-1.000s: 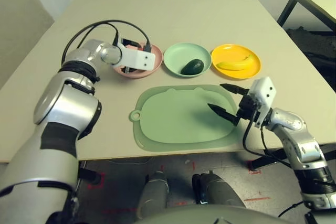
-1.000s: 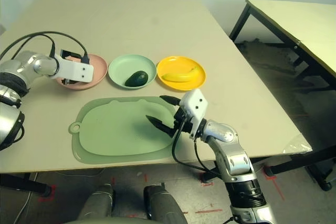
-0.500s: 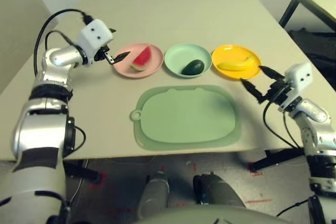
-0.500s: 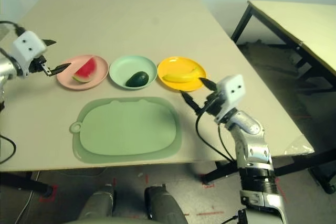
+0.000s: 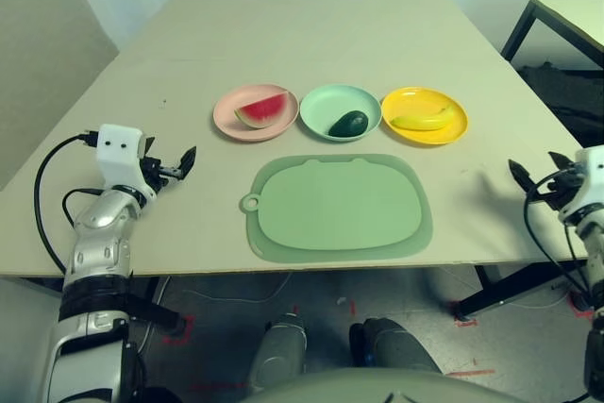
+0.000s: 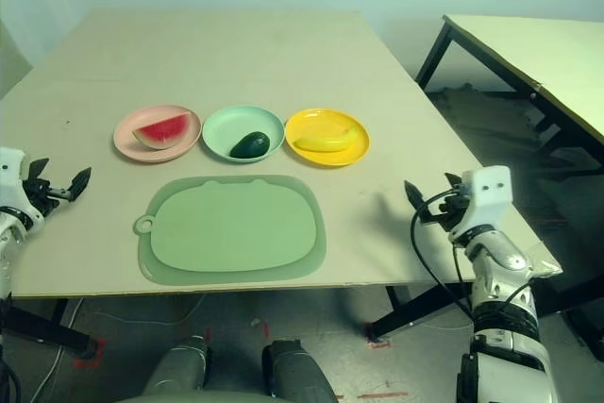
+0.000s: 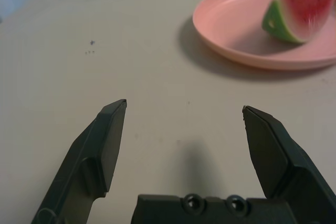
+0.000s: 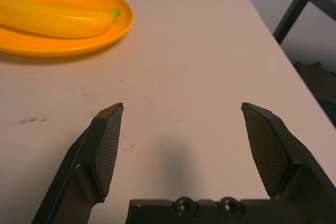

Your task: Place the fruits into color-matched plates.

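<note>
Three round plates in a row on the tan table [image 5: 311,35], just beyond the far edge of the green cutting mat [image 5: 340,207], which serves as landmark. Pink plate [image 5: 230,116] off the mat's far left corner: holds the watermelon wedge [image 5: 261,109], red flesh up, green rind along its lower edge. Mint green plate [image 5: 326,103] beyond the middle of the mat's far edge: holds the dark avocado [image 5: 348,124], lying toward the near right part of the plate. Yellow plate [image 5: 445,129] off the mat's far right corner: holds the banana [image 5: 422,121], lying across it. Plates close together, not seen to touch. Mat bare, a small hanging loop at its left corner. Left gripper [image 5: 176,166] well to the left of the mat, low over the table, fingers spread wide, nothing between them. Right gripper [image 6: 430,201] well to the right of the mat at the table's edge, likewise wide and empty. Left wrist view adds the wedge's pale band between rind and flesh, and small dark specks on the tabletop. Right wrist view adds the banana's green tip [image 8: 114,12] and the textured inner face of the fingers [image 8: 107,148]. Right eye view takes in a second table [image 6: 528,54] with black legs off to the right. No writing or labels readable.
</note>
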`<state>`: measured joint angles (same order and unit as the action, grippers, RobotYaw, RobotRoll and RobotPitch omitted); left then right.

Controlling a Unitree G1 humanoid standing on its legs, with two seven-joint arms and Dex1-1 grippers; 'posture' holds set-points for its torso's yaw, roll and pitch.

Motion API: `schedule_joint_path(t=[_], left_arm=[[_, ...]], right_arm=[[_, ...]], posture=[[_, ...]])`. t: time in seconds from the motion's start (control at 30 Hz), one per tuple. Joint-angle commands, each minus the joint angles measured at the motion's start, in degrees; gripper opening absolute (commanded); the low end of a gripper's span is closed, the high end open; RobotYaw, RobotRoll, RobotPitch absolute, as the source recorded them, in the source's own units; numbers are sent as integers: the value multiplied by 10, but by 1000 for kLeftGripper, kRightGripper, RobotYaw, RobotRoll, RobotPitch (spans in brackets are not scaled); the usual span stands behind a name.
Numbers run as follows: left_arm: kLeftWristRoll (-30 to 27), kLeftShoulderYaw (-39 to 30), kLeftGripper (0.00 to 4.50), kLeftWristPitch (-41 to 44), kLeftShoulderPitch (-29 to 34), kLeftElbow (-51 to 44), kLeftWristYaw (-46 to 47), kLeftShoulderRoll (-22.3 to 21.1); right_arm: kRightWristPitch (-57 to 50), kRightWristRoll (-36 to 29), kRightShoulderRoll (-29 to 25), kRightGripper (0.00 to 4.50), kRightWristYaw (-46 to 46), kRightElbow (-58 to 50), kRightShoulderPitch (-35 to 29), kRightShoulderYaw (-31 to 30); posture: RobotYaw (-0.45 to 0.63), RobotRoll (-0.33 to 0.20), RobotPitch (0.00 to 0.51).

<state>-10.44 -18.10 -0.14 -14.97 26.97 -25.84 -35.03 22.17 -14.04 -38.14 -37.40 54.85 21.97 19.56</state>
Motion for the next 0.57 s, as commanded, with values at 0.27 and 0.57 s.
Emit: schedule_joint_path(t=[0.27,0.57], left_arm=[[-5,-3,4485,1,18,-12,7,9],[-11,-5,4485,2,9,-15,5,2]], right_arm=[[44,16,-3,4500,-23,74,38,-5],[48,20,-5,4500,-28,90,54,-5]], posture=[[81,0,91],[73,0,103]])
